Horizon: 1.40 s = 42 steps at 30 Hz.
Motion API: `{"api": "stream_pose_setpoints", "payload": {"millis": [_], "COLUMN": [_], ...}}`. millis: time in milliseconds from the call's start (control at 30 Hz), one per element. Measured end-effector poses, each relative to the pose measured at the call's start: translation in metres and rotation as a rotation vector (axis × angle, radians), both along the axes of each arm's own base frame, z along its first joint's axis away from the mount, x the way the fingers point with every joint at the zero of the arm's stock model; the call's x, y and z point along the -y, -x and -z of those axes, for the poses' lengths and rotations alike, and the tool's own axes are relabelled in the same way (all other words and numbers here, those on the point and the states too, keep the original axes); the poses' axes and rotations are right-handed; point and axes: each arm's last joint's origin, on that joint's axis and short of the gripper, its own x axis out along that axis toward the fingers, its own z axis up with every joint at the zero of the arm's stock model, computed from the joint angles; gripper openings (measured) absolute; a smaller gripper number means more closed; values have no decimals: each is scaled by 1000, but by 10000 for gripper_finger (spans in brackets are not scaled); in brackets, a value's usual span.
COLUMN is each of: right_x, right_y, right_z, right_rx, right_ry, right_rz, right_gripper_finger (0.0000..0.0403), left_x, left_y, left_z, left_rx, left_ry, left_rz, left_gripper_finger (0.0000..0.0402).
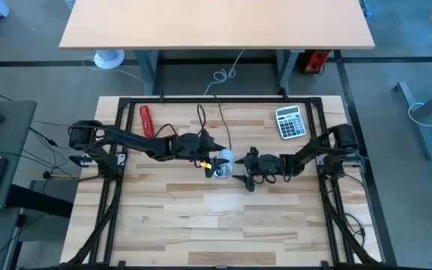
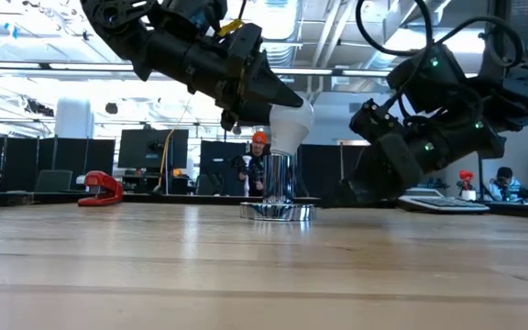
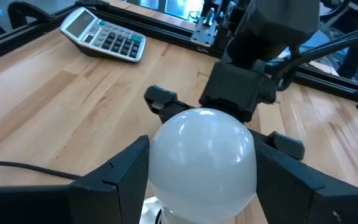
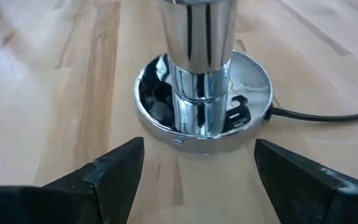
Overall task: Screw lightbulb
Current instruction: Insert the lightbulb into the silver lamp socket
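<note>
Wooden table (image 1: 201, 217): left gripper (image 3: 197, 180) clamps bulb (image 3: 202, 155) atop socket (image 4: 202, 106) for threading; right gripper (image 4: 197, 171), open and empty, flanks the base.

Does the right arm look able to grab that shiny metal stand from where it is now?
Probably yes. The right gripper is open and low, facing the chrome socket base with only bare wood between them. The left gripper holds the lightbulb higher up, clear of the base.
</note>
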Motion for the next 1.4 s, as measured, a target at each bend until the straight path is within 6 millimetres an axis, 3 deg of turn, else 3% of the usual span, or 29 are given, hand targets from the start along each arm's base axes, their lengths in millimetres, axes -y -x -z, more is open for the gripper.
{"api": "stream_pose_setpoints", "payload": {"millis": [267, 700, 1033, 1167, 1400], "right_x": [-1, -5, -5, 4, 6], "right_y": [-1, -7, 2, 6, -6], "right_z": [-1, -20, -51, -68, -91], "right_rx": [16, 225, 374, 388, 330], "right_ry": [-1, -15, -44, -33, 6], "right_rz": [-1, -28, -103, -82, -147], "right_gripper_finger": [315, 307, 250, 209, 127], "left_x": [9, 34, 42, 44, 42], "left_y": [2, 13, 16, 16, 16], "left_z": [-1, -9, -5, -5, -6], "left_rx": [-19, -82, -80, -78, -72], "left_ry": [-9, -73, -91, -111, -122], "left_rz": [-40, -102, -109, -91, -74], "left_gripper_finger": [228, 228, 228, 228, 228]}}
